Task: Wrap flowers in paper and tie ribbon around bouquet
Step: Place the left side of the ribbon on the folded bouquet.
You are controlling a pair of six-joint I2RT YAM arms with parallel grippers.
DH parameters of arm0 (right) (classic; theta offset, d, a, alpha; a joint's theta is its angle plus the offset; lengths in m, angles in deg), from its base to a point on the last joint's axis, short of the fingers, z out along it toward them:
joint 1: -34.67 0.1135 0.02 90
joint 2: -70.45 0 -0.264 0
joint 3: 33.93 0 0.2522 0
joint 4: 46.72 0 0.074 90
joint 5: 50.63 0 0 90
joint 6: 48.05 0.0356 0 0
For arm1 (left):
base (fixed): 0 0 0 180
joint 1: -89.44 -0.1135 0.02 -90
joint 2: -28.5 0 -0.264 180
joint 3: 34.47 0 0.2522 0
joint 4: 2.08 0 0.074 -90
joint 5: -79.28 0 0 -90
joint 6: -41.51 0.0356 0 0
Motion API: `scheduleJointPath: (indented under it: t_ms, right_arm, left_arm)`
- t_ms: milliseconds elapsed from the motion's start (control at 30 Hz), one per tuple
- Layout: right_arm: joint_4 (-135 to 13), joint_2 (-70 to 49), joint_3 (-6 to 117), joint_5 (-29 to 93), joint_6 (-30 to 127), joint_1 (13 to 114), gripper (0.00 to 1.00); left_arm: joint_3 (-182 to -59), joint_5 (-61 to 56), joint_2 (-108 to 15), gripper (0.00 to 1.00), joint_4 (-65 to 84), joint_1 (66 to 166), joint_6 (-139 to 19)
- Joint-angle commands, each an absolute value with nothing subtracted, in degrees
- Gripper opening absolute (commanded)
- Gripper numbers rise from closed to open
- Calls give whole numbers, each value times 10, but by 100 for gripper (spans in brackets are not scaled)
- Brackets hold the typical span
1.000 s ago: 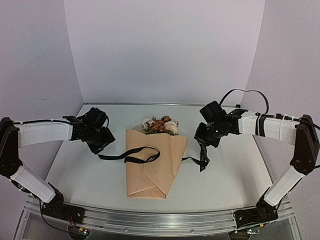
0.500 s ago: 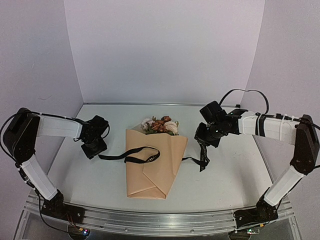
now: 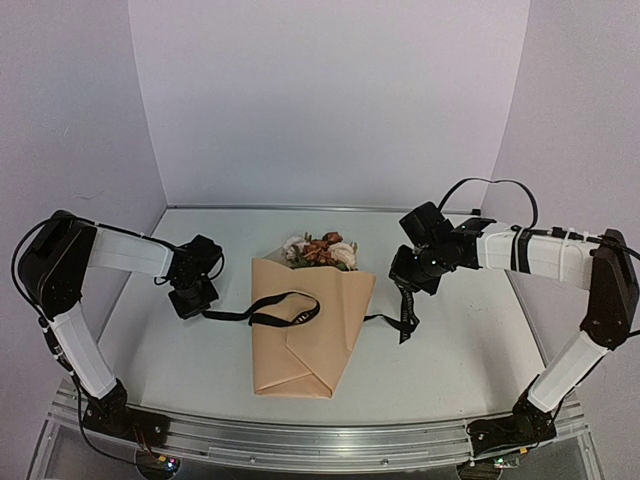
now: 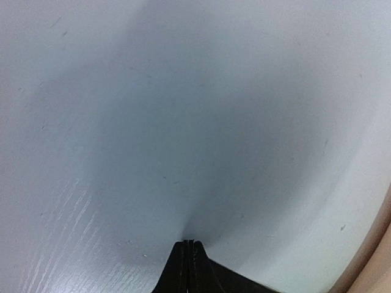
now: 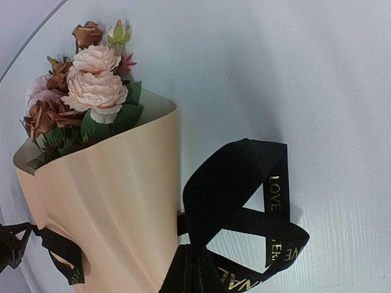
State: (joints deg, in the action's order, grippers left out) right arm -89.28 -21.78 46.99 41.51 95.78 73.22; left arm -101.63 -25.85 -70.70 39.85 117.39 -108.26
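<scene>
— How do the jaws of the left gripper [image 3: 193, 303] stand?
— Pressed together with no gap, tips down on the table [image 3: 450, 360] at the left of the overhead frame. The left end of the ribbon [image 3: 284, 309] runs straight into them. In the left wrist view a dark strip leaves the tips toward the lower right.
— And the right gripper [image 3: 407, 284]?
— Closed too, raised above the table right of centre, with the ribbon's other end gathered in it. A loop and a tail hang below it, and gold lettering shows in its wrist view.
— Where is the bouquet [image 3: 320, 340]?
— In the centre of the overhead frame, lying flat between the two grippers and touching neither. The paper [image 3: 275, 360] is folded into a cone with its narrower end toward the bottom of the frame. The flowers [image 3: 322, 250] stick out at the upper end.
— And the ribbon in between?
— It forms a slack loop across the front of the cone, then comes out again at the paper's right edge. No knot yet.
</scene>
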Motion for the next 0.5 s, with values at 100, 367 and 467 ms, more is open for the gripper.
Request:
scheduleJointPath:
  t_ms: [100,367,467]
  right_arm:
    - [-893,-204,491,437,945,733,0]
    - [-898,-217,494,442,956,710,0]
    - [-897,-217,482,429,965,688,0]
  left_arm:
    - [-1095,-212,-667,0,340,1174,-986]
    - [-1289,-98,-685,0,310,1239,-910]
    - [-1409,-77,-728,0,320,1302,-903]
